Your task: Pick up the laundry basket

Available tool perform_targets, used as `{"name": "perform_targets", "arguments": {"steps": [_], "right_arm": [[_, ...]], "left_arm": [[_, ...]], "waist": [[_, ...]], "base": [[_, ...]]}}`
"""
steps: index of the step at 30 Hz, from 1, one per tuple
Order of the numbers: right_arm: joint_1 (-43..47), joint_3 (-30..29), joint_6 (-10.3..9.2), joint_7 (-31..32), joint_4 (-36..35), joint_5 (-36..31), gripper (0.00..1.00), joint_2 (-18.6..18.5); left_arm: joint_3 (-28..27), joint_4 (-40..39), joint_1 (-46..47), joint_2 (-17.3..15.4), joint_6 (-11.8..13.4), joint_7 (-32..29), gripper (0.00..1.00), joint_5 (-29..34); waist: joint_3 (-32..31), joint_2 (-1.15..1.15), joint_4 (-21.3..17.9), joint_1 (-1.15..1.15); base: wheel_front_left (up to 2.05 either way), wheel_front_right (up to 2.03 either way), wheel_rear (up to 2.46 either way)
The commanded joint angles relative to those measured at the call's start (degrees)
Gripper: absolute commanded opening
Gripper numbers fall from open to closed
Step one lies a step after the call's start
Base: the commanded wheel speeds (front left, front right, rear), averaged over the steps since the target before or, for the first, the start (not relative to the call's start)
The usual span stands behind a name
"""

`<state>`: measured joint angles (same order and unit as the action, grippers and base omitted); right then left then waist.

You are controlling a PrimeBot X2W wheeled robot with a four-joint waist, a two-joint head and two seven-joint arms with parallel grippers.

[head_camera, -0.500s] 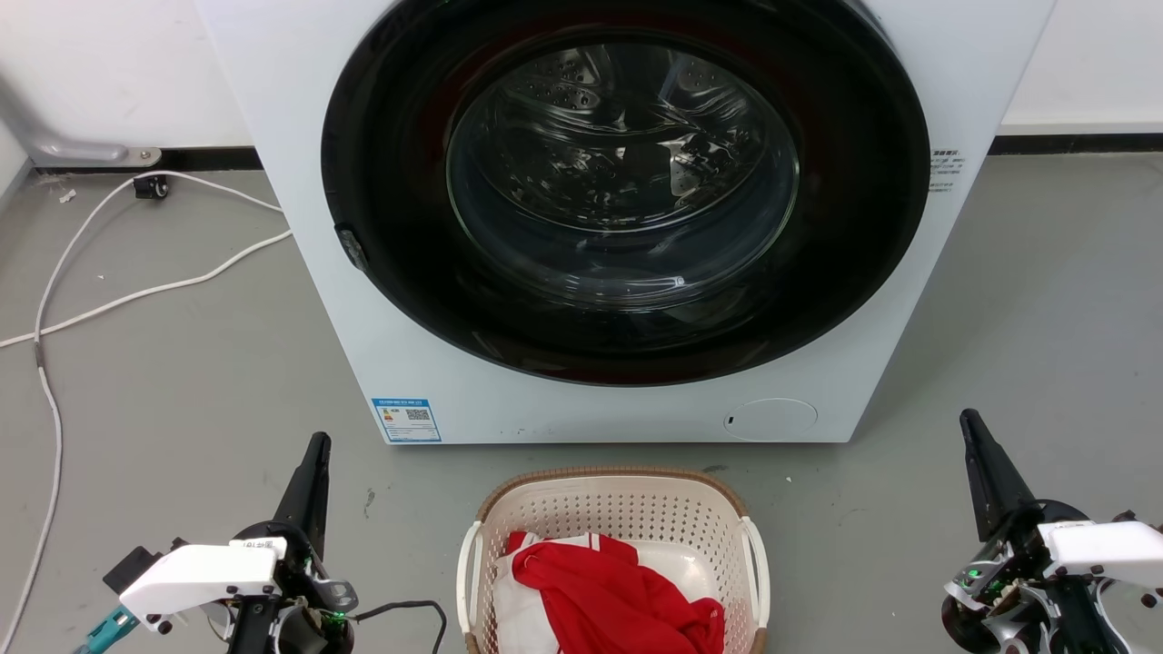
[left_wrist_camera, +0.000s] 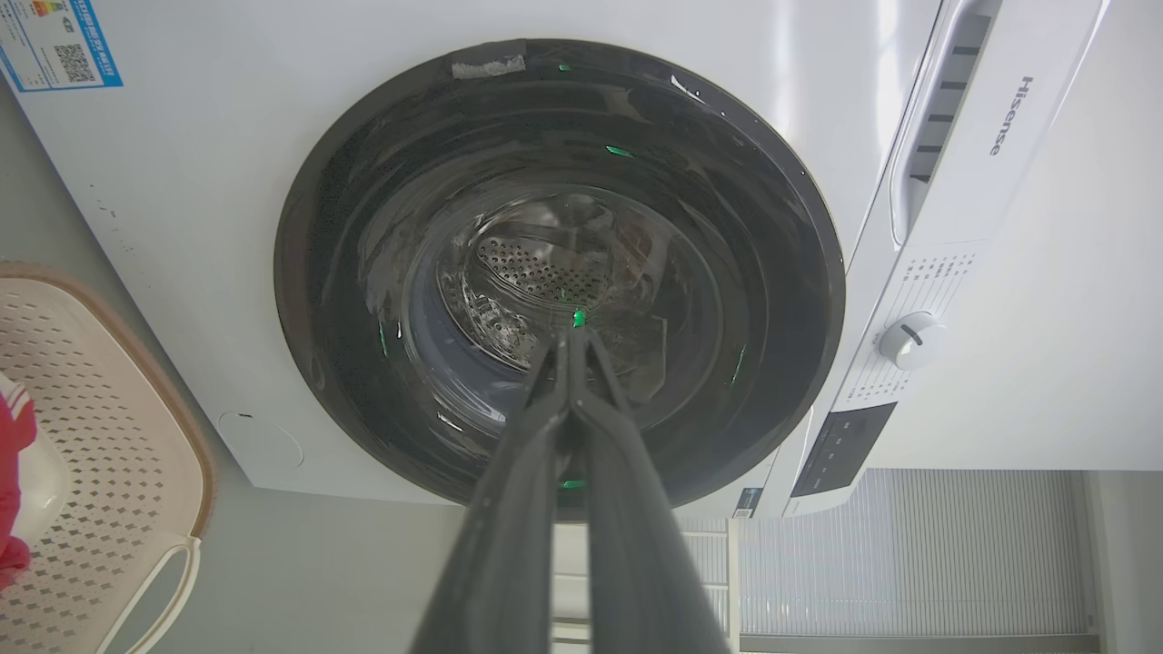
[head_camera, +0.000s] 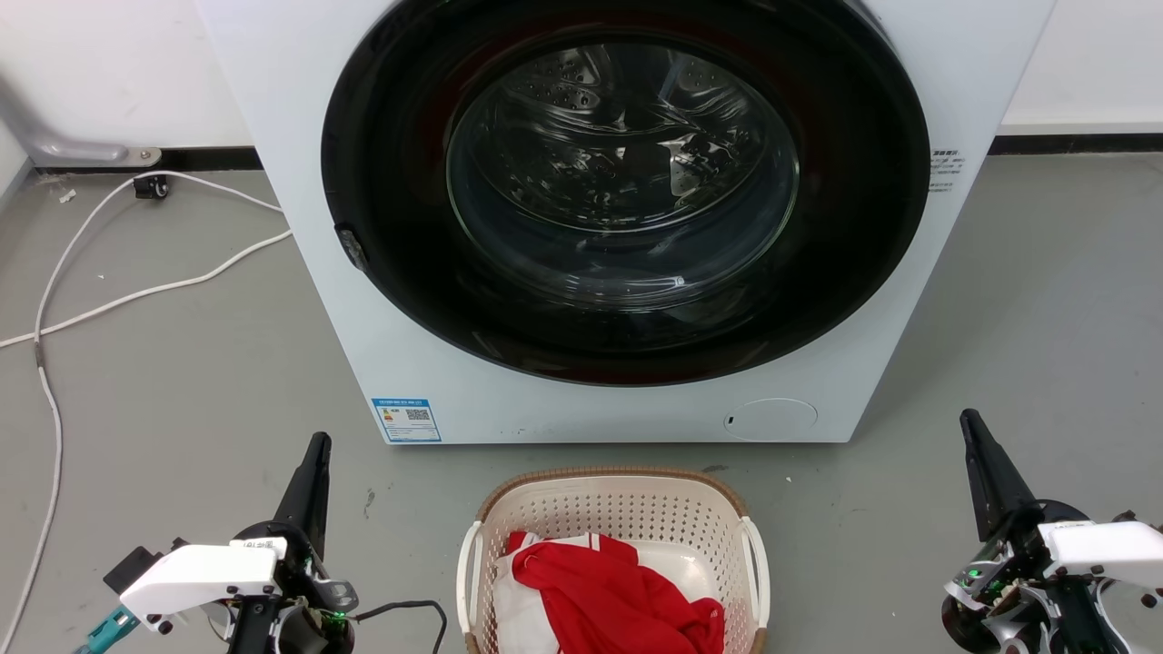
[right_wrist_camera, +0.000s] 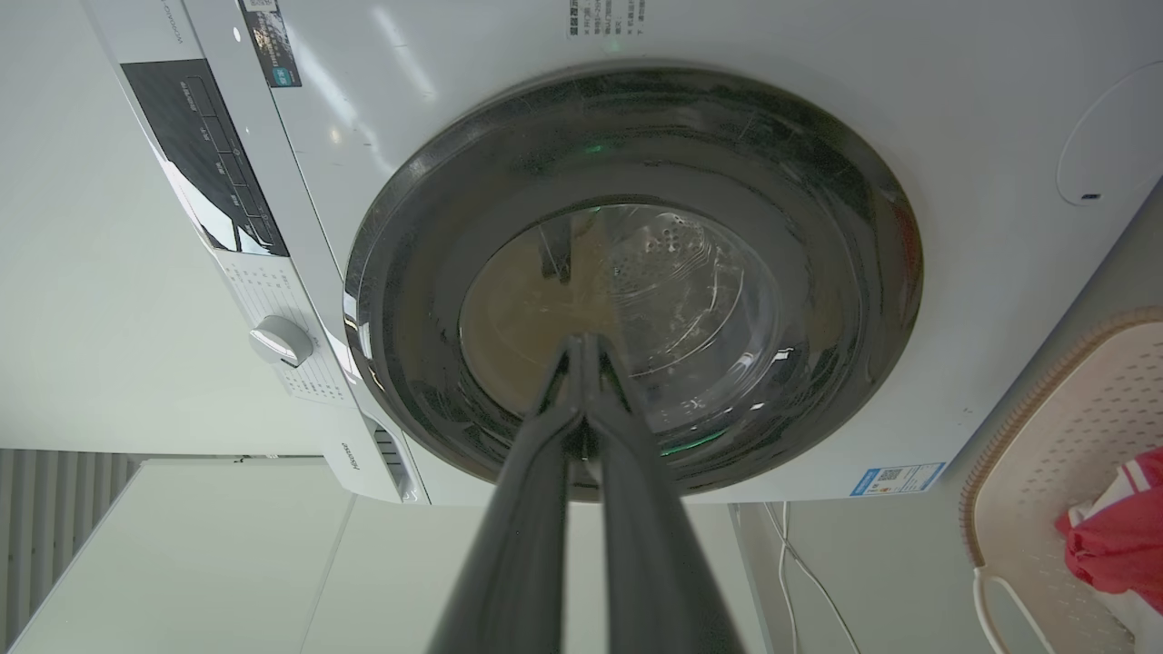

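My left gripper [head_camera: 317, 445] and right gripper [head_camera: 969, 425], clenched empty, flank the basket [head_camera: 611, 475], well apart. Approach pending: open, reach its handles [head_camera: 469, 563].

My right pincer [right_wrist_camera: 581, 345], fingers pressed together, points at the round door [right_wrist_camera: 636, 300] of the front-loading washing machine [right_wrist_camera: 954, 109]; the laundry basket [right_wrist_camera: 1063, 454], holding red cloth [right_wrist_camera: 1113, 545], stands near it.
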<state>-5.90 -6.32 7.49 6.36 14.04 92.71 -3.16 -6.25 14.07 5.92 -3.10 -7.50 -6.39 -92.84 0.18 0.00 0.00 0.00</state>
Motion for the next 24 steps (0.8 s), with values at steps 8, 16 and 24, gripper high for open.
{"name": "perform_targets", "arguments": {"steps": [8,16,24], "right_arm": [[-0.7,-0.1,0.0,0.2,0.1,-0.4,0.0,0.2],[-0.7,-0.1,0.0,0.3,0.0,-0.4,0.0,0.2],[-0.7,-0.2,0.0,0.3,0.0,-0.4,0.0,0.2]], "left_arm": [[-0.3,0.1,0.6,0.1,-0.2,-0.1,0.0,0.3],[-0.3,0.1,0.6,0.1,-0.2,-0.1,0.0,0.4],[-0.3,0.1,0.6,0.1,-0.2,-0.1,0.0,0.4]], "waist": [[0.0,0.0,0.0,0.0],[0.0,0.0,0.0,0.0],[0.0,0.0,0.0,0.0]], "base": [[0.0,0.0,0.0],[0.0,0.0,0.0],[0.0,0.0,0.0]]}}
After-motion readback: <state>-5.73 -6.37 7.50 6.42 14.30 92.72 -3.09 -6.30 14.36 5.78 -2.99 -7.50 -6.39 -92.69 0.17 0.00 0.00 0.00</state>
